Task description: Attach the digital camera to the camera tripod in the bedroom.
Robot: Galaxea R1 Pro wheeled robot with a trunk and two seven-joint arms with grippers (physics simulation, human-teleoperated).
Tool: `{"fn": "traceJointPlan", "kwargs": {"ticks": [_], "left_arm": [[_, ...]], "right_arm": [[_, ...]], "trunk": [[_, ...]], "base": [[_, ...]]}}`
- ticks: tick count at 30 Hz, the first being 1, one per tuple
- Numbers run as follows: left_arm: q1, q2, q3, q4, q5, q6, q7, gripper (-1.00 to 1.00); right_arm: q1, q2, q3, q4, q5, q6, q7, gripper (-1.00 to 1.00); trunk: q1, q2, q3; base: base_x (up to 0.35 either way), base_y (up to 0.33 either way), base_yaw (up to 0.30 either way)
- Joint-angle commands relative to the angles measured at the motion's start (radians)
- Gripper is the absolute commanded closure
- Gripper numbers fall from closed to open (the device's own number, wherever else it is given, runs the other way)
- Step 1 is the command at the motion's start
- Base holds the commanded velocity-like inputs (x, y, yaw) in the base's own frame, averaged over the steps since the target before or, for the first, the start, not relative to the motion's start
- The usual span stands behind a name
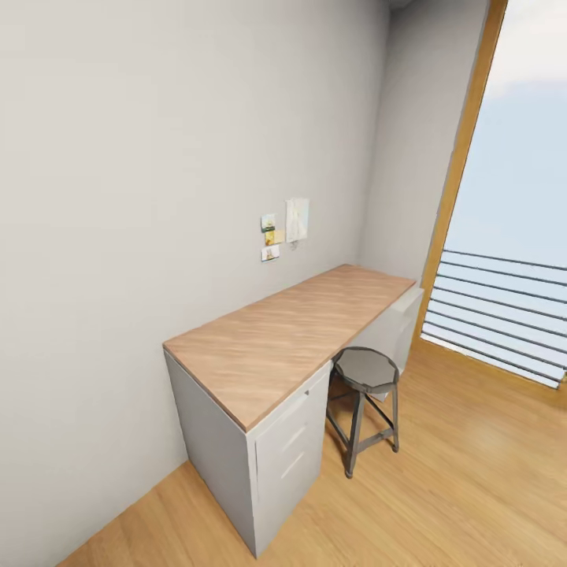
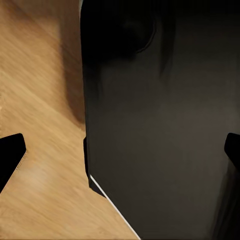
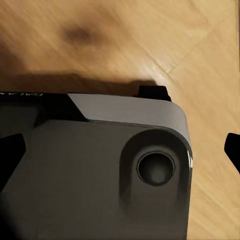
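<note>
Wood-topped grey desk (image 1: 291, 331) against matte wall, octagonal metal stool (image 1: 365, 370) near it, plank floor (image 1: 472, 488), slatted window right, both claws spread wide over dark robot base (image 3: 100, 180), empty.

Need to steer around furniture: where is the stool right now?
In the head view the stool stands right of centre on the wood floor, tucked against the open front of the desk, beside its drawer unit.

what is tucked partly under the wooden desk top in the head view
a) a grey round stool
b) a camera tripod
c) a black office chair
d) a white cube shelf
a, a grey round stool on dark metal legs stands on the wood floor, its seat partly under the desk edge beside the drawer unit.
</note>
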Motion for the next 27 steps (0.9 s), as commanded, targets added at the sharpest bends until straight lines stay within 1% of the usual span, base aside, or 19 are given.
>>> {"fn": "traceJointPlan", "kwargs": {"ticks": [1,11,20,22,24,25,26,27], "left_arm": [[0.000,0.000,0.000,-0.002,0.001,0.000,0.000,-1.00],[-0.009,0.004,0.001,-0.012,0.002,0.001,0.001,-1.00],[-0.033,0.005,0.007,-0.028,0.003,-0.014,0.004,-1.00],[-0.037,0.002,0.014,-0.041,0.003,-0.017,0.005,-1.00],[-0.039,-0.001,0.030,-0.065,0.003,-0.019,0.006,-1.00],[-0.040,-0.003,0.045,-0.084,0.004,-0.020,0.007,-1.00],[-0.040,-0.004,0.053,-0.091,0.004,-0.020,0.007,-1.00],[-0.041,-0.012,0.069,-0.104,0.003,-0.020,0.007,-1.00]], "right_arm": [[0.000,0.000,0.000,0.000,0.001,-0.001,0.000,-1.00],[-0.005,0.000,-0.001,-0.004,0.000,0.000,-0.001,-1.00],[-0.012,-0.003,0.000,-0.056,-0.001,0.006,-0.001,-1.00],[-0.012,-0.003,0.000,-0.059,-0.001,0.008,-0.001,-1.00],[-0.012,-0.003,0.000,-0.061,-0.001,0.010,-0.001,-1.00],[-0.012,-0.003,0.000,-0.063,-0.001,0.012,0.000,-1.00],[-0.012,-0.003,0.000,-0.063,-0.001,0.012,0.000,-1.00],[-0.012,-0.005,0.000,-0.071,-0.001,0.012,0.001,-1.00]], "trunk": [[0.000,0.000,-0.001],[0.000,0.000,-0.001],[0.000,0.000,-0.001],[0.000,0.000,-0.001],[0.000,0.000,-0.001],[0.000,0.000,-0.001],[0.000,0.000,-0.001],[0.000,0.000,-0.001]], "base": [[0.000,0.000,-0.246],[0.000,0.000,-0.259],[0.000,0.000,-0.266],[0.000,0.000,-0.267],[0.000,0.000,-0.267],[0.000,0.000,-0.264],[0.000,0.000,-0.261],[0.000,0.000,-0.255]]}}
